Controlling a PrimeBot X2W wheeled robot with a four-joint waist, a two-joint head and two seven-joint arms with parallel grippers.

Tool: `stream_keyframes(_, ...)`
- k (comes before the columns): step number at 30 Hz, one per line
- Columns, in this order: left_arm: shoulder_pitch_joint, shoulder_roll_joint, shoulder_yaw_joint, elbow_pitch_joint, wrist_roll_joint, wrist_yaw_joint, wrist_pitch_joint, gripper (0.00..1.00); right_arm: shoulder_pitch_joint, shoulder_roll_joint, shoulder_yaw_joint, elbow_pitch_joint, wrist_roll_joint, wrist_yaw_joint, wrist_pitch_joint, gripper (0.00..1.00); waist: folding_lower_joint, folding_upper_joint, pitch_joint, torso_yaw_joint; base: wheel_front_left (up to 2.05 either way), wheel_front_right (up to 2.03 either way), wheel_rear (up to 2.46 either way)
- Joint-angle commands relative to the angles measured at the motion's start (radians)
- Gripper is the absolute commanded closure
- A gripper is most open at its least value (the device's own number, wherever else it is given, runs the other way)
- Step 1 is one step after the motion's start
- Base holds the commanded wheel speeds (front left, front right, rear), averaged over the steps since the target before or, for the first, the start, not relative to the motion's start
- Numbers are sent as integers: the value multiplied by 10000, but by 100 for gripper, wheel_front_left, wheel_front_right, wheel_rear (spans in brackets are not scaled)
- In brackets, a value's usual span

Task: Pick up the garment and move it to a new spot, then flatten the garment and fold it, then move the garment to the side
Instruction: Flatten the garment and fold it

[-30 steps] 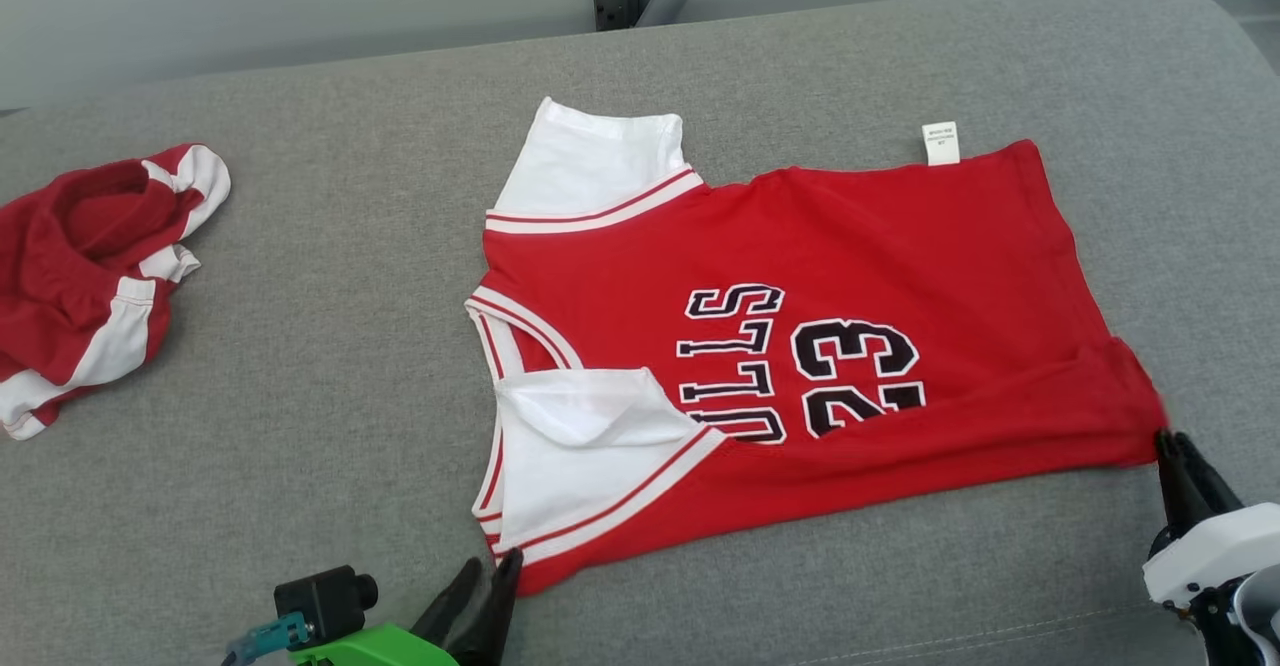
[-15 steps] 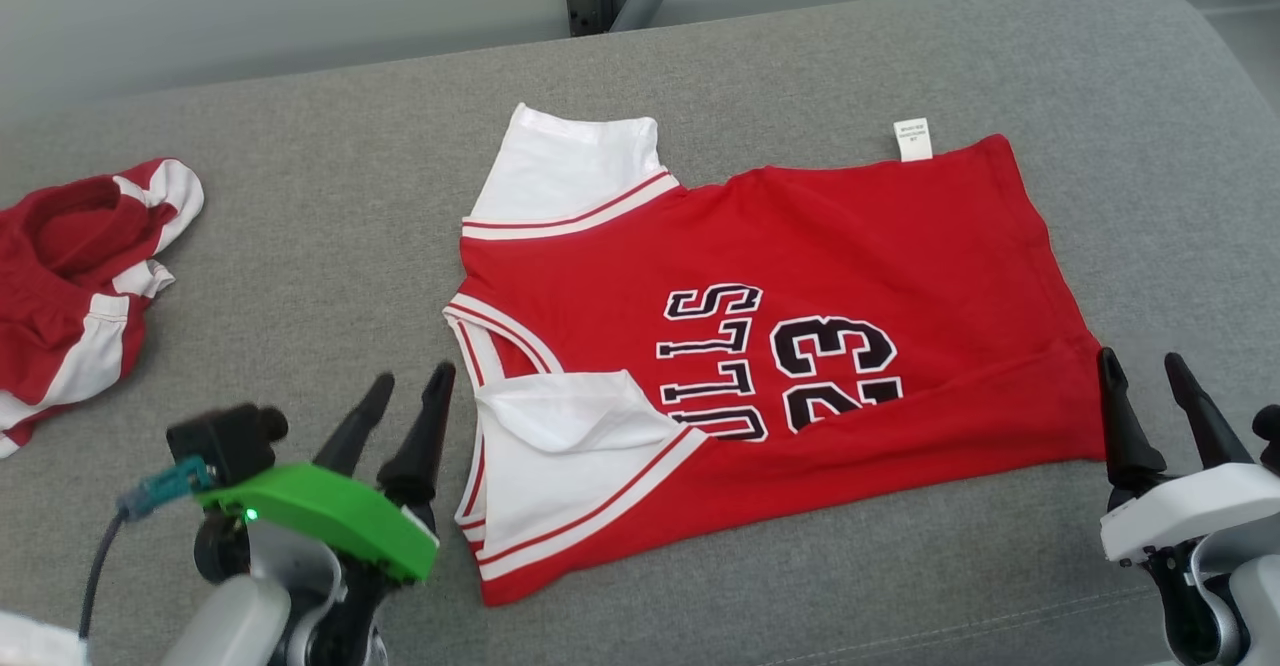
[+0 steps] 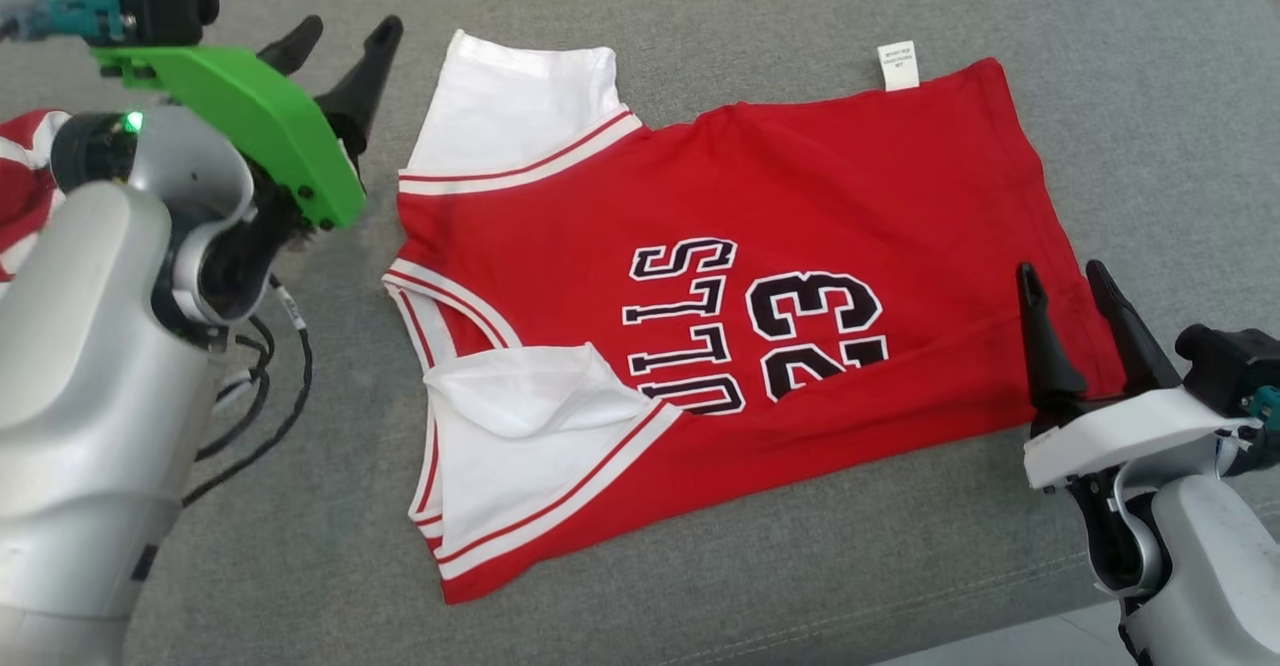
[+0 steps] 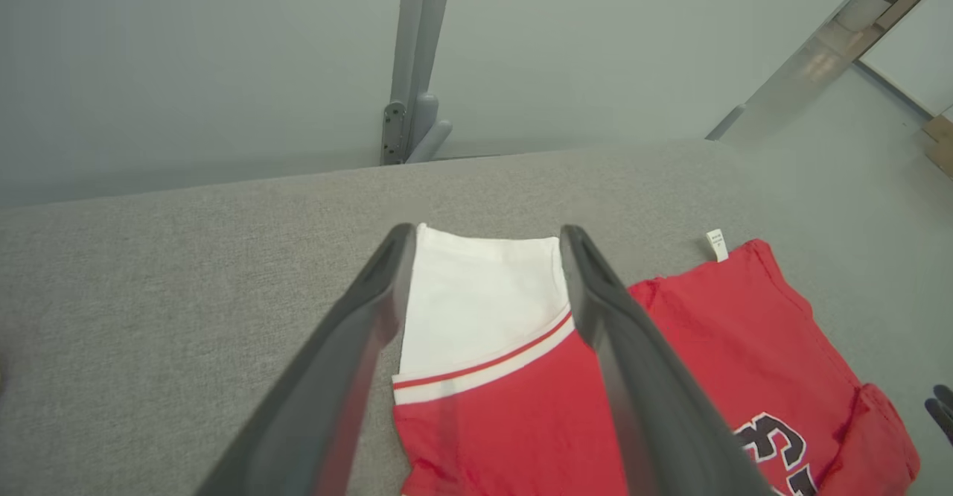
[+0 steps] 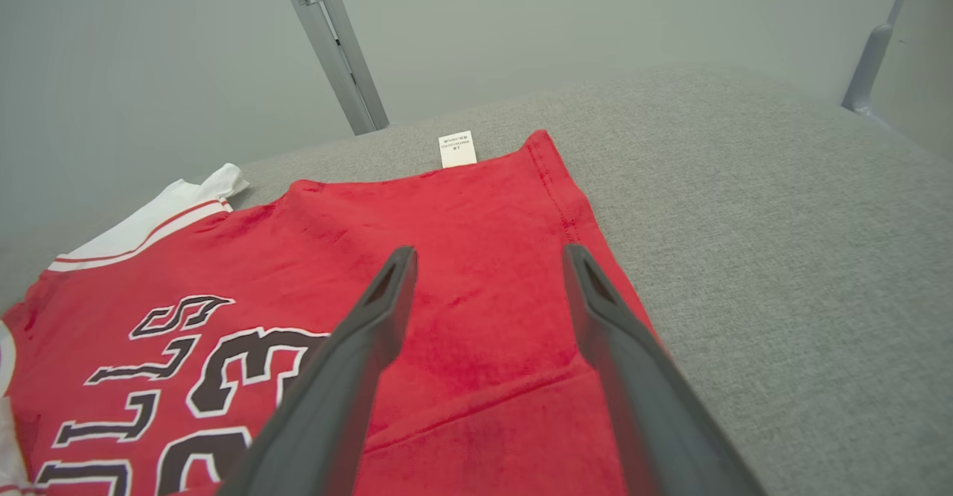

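Note:
The garment is a red jersey with white sleeves and the number 23, spread on the grey cushion with its near edge folded up over the front. My left gripper hangs open, just left of the far white sleeve, holding nothing. From the left wrist, that gripper frames the sleeve between its spread fingers. My right gripper stands open over the jersey's near right corner. The right wrist view has this gripper above the red cloth, not gripping it.
A second red-and-white piece of clothing lies bunched at the left edge, mostly behind my left arm. Black cables hang from that arm. A white label sticks out at the jersey's far edge. A grey post stands behind the cushion.
Both grippers opened and let go of the jersey's near edge. The left gripper rose and moved toward the far sleeve; the right lifted over the near right corner. The head camera shifted.

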Motion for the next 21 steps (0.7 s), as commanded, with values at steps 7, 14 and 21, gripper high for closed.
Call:
stream_keyframes(7, -2212, 64, -697, 2090, 169, -471, 1975, 0, -786, 203, 345, -103, -140, -15, -20, 0, 0, 0, 1243, -1007, 0, 0, 0)
stream_keyframes(14, -3417, 214, -1096, 3724, 804, -646, 2149, 0, -1383, 379, 794, -209, -92, -15, -22, 0, 0, 0, 1867, -1705, 0, 0, 0)
stream_keyframes(21, -4086, 365, -1482, 5052, 1311, -910, 2138, 0, -1529, 553, 859, -312, 149, -15, -20, 0, 0, 0, 2225, -2271, 0, 0, 0)
